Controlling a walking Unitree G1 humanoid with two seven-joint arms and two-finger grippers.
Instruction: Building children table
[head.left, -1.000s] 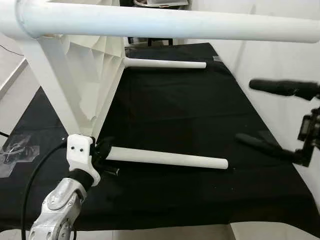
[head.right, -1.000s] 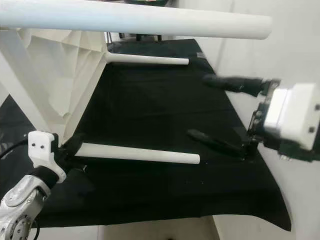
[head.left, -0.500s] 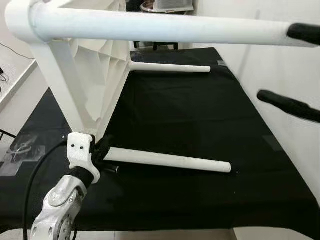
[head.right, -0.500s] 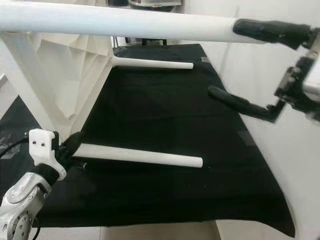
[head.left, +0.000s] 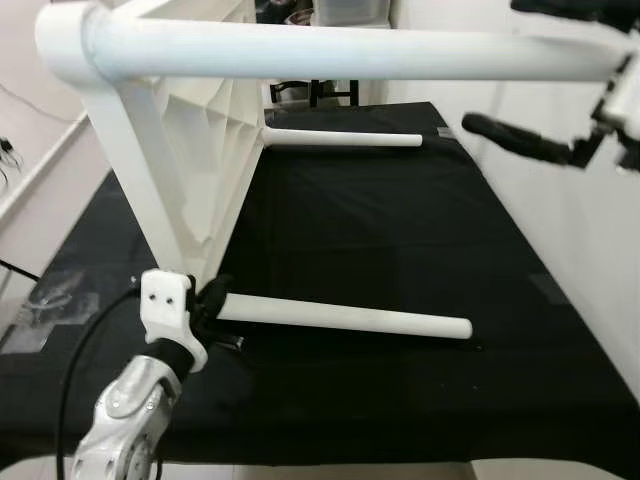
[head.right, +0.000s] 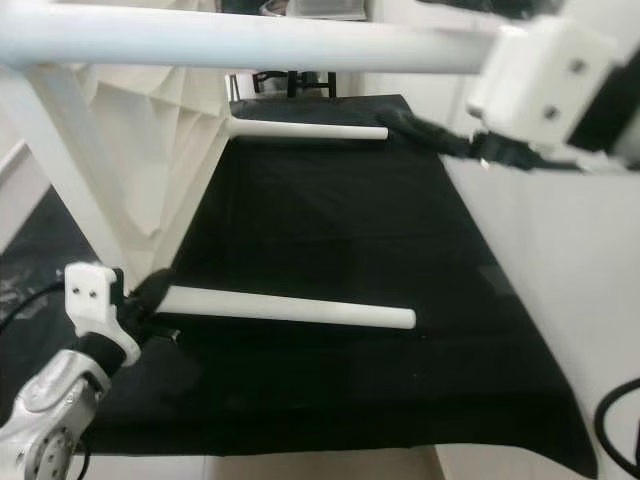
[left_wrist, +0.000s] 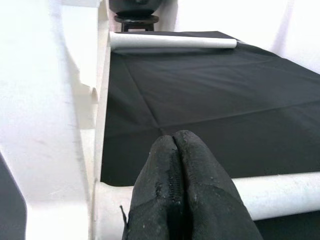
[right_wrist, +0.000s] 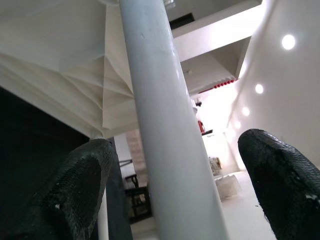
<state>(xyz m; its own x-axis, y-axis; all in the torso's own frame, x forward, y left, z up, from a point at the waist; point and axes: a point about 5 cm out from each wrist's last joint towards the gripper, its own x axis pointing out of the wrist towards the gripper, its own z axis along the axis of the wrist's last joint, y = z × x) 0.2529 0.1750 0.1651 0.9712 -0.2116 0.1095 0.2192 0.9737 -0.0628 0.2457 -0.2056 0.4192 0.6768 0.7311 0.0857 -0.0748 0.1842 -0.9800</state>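
Now smooth white tubular table leg (right_wrist: 165, 125) between black jaws.

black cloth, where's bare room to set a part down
Free: the black cloth between the far leg and near leg, and the strip in front of the near leg. Crowded: by the tabletop, where the left end effector sits.
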